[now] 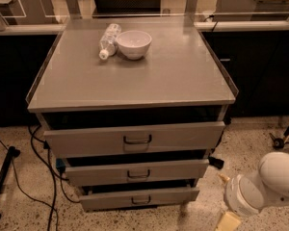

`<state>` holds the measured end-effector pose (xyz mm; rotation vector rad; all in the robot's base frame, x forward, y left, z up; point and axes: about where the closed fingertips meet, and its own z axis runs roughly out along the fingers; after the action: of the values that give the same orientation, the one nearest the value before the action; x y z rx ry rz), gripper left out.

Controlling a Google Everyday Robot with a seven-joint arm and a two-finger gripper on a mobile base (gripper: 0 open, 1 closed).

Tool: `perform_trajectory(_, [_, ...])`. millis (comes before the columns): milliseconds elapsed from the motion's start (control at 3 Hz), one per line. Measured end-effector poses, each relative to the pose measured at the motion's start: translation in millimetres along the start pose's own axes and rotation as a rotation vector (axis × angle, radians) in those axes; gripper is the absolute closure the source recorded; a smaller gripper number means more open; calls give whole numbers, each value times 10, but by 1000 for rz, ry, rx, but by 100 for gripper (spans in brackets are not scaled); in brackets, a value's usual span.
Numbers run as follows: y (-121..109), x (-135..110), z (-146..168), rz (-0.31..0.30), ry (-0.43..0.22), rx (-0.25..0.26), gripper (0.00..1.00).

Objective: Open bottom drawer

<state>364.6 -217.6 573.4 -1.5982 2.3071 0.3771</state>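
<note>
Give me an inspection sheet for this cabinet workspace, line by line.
Surface: grey cabinet top, raised edges at the sides.
Job's things: bottom drawer, lowest of three; small handle at centre, untouched.
Clutter: white bowl with a plastic bottle lying beside it.
Grippers: gripper low, right of the cabinet, off the drawer.
Cables: black cables on the floor, left.
Surroundings: speckled floor; dark counters behind.
</note>
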Motion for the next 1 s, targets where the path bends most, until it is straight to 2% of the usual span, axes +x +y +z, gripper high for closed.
perform_trajectory(333, [89, 131, 465, -27, -69, -14, 0])
perform_trajectory(667, [64, 111, 927, -55, -202, 0, 0])
perform_trajectory(1000, [237, 171, 1226, -85, -238, -51, 0])
